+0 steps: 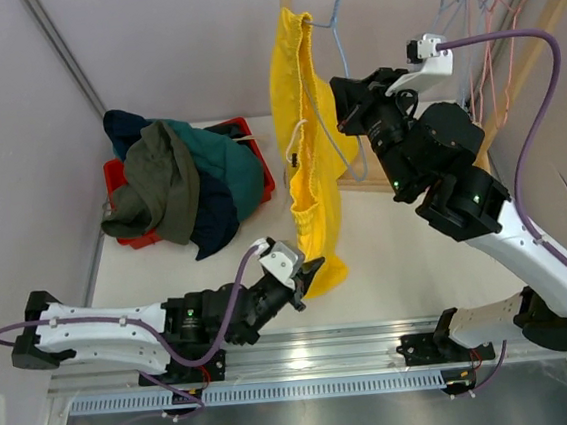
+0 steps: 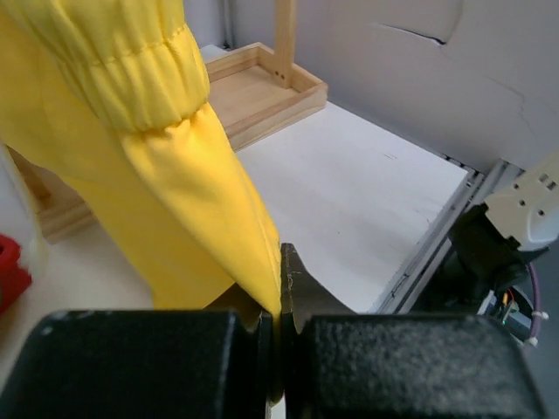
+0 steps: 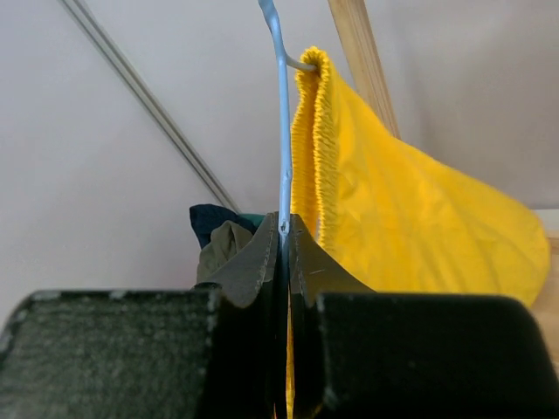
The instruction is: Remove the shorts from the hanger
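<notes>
the left claw is pinched shut on the bottom hem of the yellow shorts hanging above it, likely to tug them down. the right claw is clamped tight on the blue hanger beside the waistband, bracing it.

No writing, label or number can be read in any view. The yellow shorts and red bin bear none.

Red bin (perhaps plastic) on white table, beside wooden rack.
</notes>
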### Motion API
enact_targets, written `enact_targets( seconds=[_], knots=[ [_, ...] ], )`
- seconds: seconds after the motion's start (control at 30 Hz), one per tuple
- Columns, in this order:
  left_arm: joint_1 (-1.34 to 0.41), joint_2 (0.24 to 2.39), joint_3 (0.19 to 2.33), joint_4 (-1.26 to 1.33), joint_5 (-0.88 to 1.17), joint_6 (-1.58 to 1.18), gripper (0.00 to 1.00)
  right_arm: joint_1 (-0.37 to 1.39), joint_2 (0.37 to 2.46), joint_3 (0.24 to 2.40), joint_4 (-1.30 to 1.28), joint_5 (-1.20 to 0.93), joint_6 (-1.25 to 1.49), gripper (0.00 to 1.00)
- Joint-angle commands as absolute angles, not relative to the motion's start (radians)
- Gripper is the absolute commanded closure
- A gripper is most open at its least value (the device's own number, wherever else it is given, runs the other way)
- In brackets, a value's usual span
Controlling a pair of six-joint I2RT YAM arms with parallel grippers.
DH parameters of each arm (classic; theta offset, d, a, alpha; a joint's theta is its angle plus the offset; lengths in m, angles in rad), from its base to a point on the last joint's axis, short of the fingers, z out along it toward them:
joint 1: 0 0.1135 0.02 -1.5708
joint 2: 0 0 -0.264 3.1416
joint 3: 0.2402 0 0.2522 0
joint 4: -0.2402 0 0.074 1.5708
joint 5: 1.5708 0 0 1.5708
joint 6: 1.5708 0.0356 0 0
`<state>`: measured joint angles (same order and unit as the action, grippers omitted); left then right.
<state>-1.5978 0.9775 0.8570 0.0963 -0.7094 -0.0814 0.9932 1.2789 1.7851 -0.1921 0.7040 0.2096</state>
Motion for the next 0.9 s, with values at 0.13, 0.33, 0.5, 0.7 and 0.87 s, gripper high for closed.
enact_targets(
  seconds=[0.13, 0.33, 0.5, 0.7, 0.87],
  knots=[
    [-1.432, 0.991, 0.906, 0.014, -0.678, -0.089, 1.0, 1.023, 1.134, 1.752, -0.138, 0.73, 0.299, 1.0],
    [-1.073, 1.176, 1.282, -0.127, -0.509, 0.049, 1.0, 1.244, 1.033, 1.71, -0.376, 0.741, 0.469, 1.0],
    [-0.893, 1.287, 1.653, -0.265, -0.491, 0.112, 1.0, 1.39, 0.979, 1.712, -0.538, 0.778, 0.567, 1.0],
    [-0.669, 1.434, 2.04, -0.475, -0.474, 0.144, 1.0, 1.436, 0.919, 1.687, -0.618, 0.836, 0.624, 1.0],
    [-0.387, 1.617, 2.392, -0.672, -0.382, 0.065, 1.0, 1.436, 0.919, 1.692, -0.634, 0.874, 0.604, 1.0]
  ],
)
